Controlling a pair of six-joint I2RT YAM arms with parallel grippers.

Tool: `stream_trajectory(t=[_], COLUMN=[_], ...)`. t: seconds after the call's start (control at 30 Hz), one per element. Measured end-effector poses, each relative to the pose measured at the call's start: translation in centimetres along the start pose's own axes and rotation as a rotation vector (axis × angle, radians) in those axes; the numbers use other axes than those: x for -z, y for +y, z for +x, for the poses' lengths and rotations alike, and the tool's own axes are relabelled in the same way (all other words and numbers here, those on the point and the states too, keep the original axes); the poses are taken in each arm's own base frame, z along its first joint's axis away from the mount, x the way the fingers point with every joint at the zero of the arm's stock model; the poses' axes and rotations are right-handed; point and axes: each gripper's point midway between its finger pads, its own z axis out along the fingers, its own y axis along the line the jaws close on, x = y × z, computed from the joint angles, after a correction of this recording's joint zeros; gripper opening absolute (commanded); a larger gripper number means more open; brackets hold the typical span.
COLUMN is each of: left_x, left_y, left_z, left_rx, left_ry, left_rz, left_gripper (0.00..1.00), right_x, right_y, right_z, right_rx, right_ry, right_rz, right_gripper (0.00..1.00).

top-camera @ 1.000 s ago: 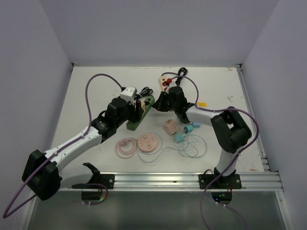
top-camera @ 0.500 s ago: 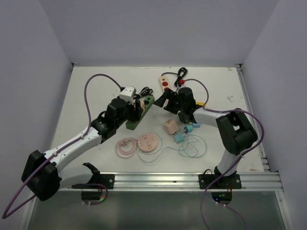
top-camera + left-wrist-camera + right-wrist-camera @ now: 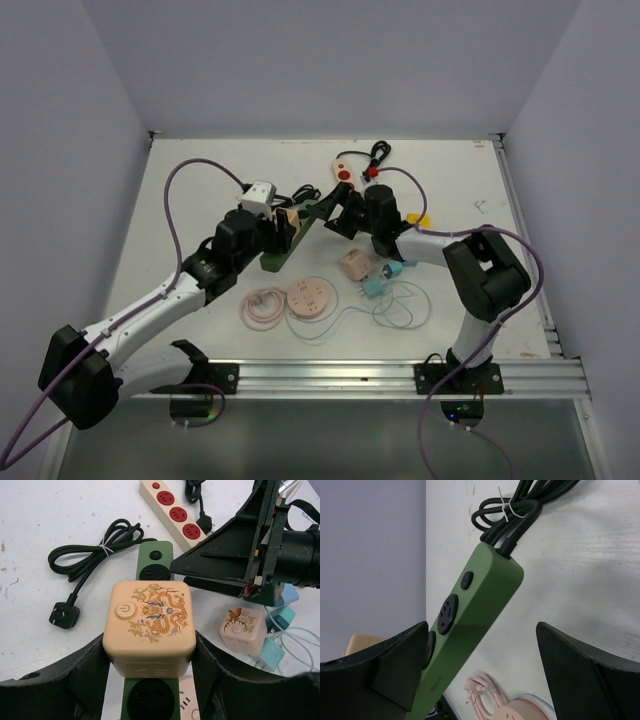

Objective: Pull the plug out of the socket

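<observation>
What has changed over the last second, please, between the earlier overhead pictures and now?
The right gripper opened its jaws wide over the cord end of the green power strip, and its wrist edged slightly to the right. Nothing was visibly picked up. Unchanged: the left gripper stays closed on the beige cube plug over the strip, and the loose adapters lie where they were.
</observation>
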Motion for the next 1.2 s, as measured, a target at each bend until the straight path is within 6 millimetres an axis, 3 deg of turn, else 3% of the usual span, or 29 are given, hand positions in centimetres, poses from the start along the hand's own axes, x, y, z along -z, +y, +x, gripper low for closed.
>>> stream_trajectory(t=[0.17,0.27,0.33,0.37,0.43,0.5,0.53,0.8,1.0,1.2], left_x=[0.2,0.4,0.6,0.8,1.0,1.1,1.1,1.9,4.0,4.4], left_y=[0.0,-0.1,-0.2,-0.1,0.0,0.2,0.3,1.0,3.2,3.6], left_z=[0.4,0.6,0.7,0.8,0.6,1.9,2.2,1.7,1.4,1.8], left_rx=[0.016,0.034,0.042,0.044,0.05,0.064,0.068,0.152,0.304,0.348], left_ry=[-0.015,-0.045,-0.072,-0.084,-0.104,-0.078,-0.075,-0.105,-0.132,-0.109], left_rz=[0.009,0.028,0.046,0.049,0.05,0.049,0.049,0.042,0.09,0.112], left_gripper=[0.0,0.0,0.0,0.0,0.0,0.0,0.0,0.0,0.0,0.0], right_x=[-1.8,-3.2,-3.7,-3.8,-3.9,-3.9,-4.0,-3.6,-3.3,-3.3], right_y=[0.9,1.8,2.5,2.7,2.7,4.1,4.3,4.8,5.7,5.8], right_z=[1.1,2.1,2.8,3.2,3.6,2.8,2.4,2.6,4.3,4.8], right_rx=[-0.03,-0.044,-0.051,-0.058,-0.084,-0.139,-0.121,-0.099,-0.109,-0.091], right_ry=[0.025,0.05,0.066,0.074,0.084,0.063,0.052,0.047,0.079,0.089], right_rz=[-0.026,-0.047,-0.062,-0.065,-0.061,-0.097,-0.107,-0.16,-0.2,-0.184], right_gripper=[0.91,0.84,0.69,0.49,0.21,0.03,0.0,0.0,0.0,0.0])
